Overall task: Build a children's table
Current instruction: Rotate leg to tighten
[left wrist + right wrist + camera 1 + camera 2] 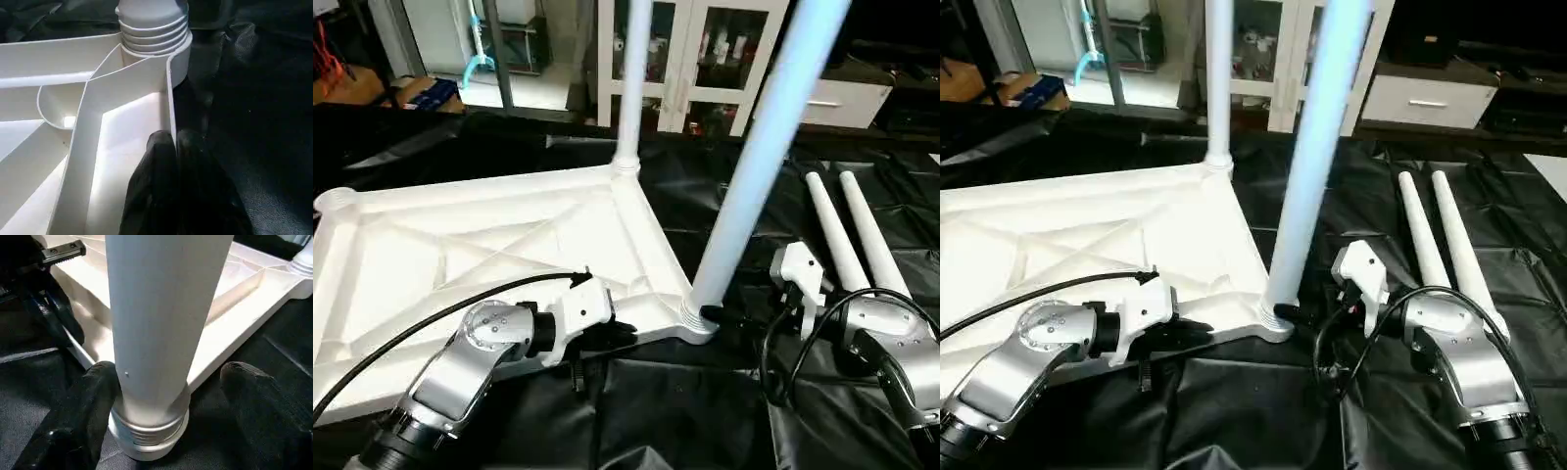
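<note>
My left gripper (168, 147) pinches the tabletop (460, 255) rim; my right gripper (166, 396) gapes around the near leg (754, 166) at one o'clock. Smooth, slippery, light tube: grasp low.

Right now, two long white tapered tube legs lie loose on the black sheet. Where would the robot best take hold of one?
Probably on the nearer, thicker stretch of the outer white tube leg, coming down from above with the fingers either side of it. It lies flat, lengthwise away from the robot, close beside its twin, so the outer side is free. The open right gripper is nearest.
</note>
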